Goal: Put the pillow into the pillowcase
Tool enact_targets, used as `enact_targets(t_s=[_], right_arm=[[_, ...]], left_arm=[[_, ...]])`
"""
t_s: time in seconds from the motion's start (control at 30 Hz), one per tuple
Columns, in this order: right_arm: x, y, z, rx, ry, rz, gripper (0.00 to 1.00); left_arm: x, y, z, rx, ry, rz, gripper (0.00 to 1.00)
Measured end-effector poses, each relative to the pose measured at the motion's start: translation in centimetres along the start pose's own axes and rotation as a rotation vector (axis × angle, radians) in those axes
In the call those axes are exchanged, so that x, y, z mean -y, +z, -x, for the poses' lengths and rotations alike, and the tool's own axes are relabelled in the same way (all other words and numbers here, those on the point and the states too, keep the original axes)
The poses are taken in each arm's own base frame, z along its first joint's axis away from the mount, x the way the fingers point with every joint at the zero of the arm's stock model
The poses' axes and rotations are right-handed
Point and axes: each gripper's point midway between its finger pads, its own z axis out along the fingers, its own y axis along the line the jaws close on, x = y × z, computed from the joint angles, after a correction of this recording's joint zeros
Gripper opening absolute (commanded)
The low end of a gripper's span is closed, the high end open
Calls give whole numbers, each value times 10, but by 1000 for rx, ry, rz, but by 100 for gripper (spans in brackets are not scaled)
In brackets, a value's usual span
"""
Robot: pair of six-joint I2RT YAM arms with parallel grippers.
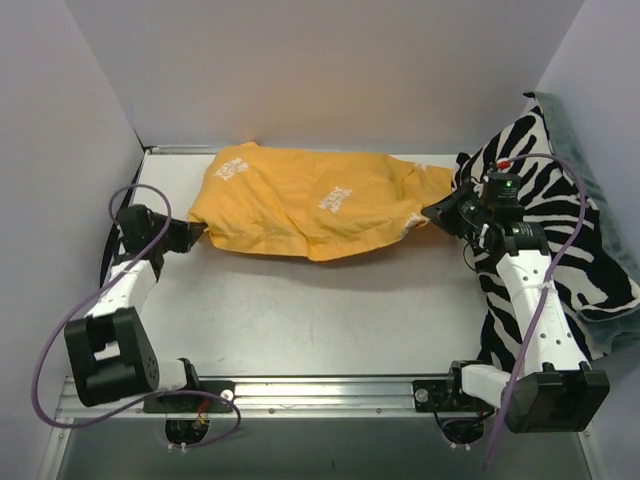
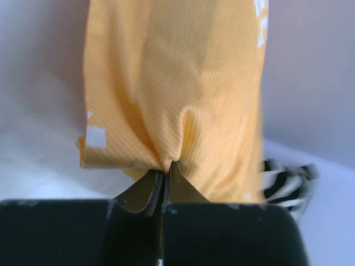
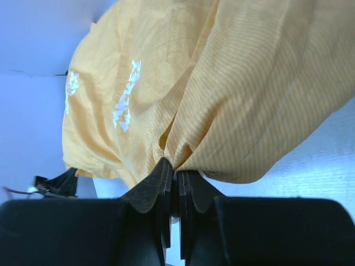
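The orange pillowcase (image 1: pixel 310 200), pinched at either end by the left gripper (image 1: pixel 196 236) and the right gripper (image 1: pixel 432 212), barred the far half of the table (image 1: pixel 330 320), and the zebra-striped cushion (image 1: pixel 560 250) blocked the right edge by the wall (image 1: pixel 600 60), so free passage lay only over the bare near half.

A zebra-striped cushion (image 1: pixel 600 275) fills the right of the frame, a grey-green cloth (image 1: pixel 605 205) along its outer edge (only a strip shows). White table (image 1: pixel 330 310) at centre; metal rail (image 1: pixel 330 392) across the bottom.
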Motion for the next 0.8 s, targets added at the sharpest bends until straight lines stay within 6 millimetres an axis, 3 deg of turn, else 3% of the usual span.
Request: enact_targets(t_s=[0.07, 0.17, 0.23, 0.3, 0.37, 0.47, 0.57, 0.7, 0.8], right_arm=[[5, 4, -2, -9, 27, -27, 0], [17, 16, -7, -47, 59, -75, 0], [24, 21, -10, -66, 67, -107, 0], [23, 18, -7, -64, 63, -117, 0], [12, 8, 5, -31, 55, -99, 0], [-14, -20, 33, 69, 28, -47, 0], [-47, -64, 60, 199, -16, 21, 0], [-90, -141, 87, 393, -79, 123, 0], [-118, -207, 98, 546, -130, 199, 0]], left_arm=[[-3, 28, -5, -16, -170, -113, 0], [-35, 67, -26, -128, -363, -63, 0], [-37, 67, -37, -172, -394, -34, 0], [-9, 50, -36, -194, -336, -51, 0], [50, 29, -20, -181, -209, -86, 0], [168, -29, -4, -68, 51, -288, 0], [243, -112, -9, 21, 208, -433, 0], [302, -226, 9, 234, 313, -573, 0], [320, -310, 20, 421, 358, -653, 0]])
